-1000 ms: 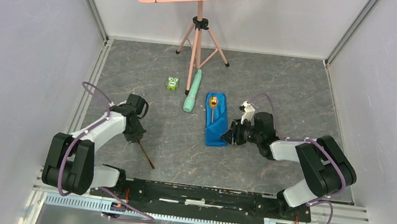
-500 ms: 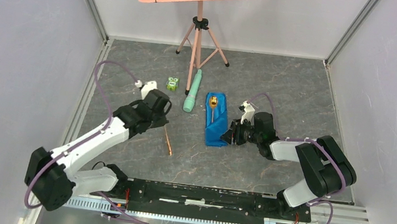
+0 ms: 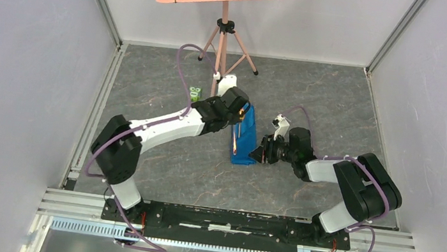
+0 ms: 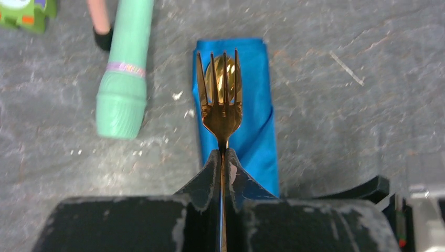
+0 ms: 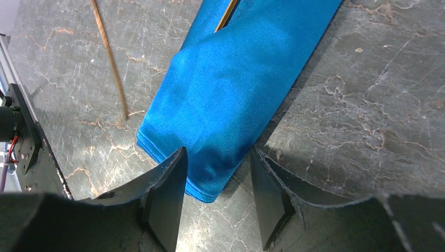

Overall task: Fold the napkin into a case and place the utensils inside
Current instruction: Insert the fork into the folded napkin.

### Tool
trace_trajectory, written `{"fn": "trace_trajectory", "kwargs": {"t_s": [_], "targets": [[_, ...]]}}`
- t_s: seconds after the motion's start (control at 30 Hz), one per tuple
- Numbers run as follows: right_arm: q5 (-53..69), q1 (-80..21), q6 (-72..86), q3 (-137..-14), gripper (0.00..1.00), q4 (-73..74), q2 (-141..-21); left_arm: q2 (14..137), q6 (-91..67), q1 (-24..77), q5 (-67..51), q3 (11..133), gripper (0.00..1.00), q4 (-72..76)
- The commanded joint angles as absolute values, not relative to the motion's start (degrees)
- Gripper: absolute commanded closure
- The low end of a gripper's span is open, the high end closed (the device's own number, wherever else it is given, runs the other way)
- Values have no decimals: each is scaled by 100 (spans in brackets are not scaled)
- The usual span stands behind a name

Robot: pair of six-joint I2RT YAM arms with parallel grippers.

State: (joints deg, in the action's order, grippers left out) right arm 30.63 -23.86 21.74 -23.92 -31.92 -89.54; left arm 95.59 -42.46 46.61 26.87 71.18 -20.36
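Layout around the case (image 4: 257, 131).
The fork (image 4: 223, 113) hangs over the spoon (image 4: 219, 79) in the case; the tube (image 4: 126, 68) lies left, the toy (image 3: 194, 94) farther left.

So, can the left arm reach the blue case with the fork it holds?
Probably yes. The left gripper, shut on the fork, hangs over the case, tines above the spoon bowl. The right gripper, open, straddles only the near end, so nothing seems to block it.

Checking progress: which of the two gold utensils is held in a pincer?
The fork, clamped by the left pincer; the spoon lies in the blue case.
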Motion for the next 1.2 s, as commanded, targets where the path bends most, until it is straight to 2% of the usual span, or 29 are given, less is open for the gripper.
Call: {"fn": "trace_trajectory", "kwargs": {"t_s": [0.0, 0.43, 0.63, 0.83, 1.17], "targets": [[3018, -2273, 2173, -2189, 45, -2979, -8979, 10125, -3643, 4683, 3246, 8002, 98, -1457], [2942, -2250, 2105, -2090, 44, -2883, -8792, 11723, -2956, 4542, 3428, 9948, 98, -1827], [3047, -2250, 2120, -2026, 46, -2968, -8782, 11989, -2811, 4417, 3397, 10249, 98, -1836], [3133, -2249, 2163, -2031, 53, -3048, -8872, 12228, -2750, 4386, 3410, 10457, 98, -1930], [3159, -2250, 2177, -2049, 55, -3074, -8947, 12242, -3238, 4401, 3057, 10436, 98, -2162]]}}
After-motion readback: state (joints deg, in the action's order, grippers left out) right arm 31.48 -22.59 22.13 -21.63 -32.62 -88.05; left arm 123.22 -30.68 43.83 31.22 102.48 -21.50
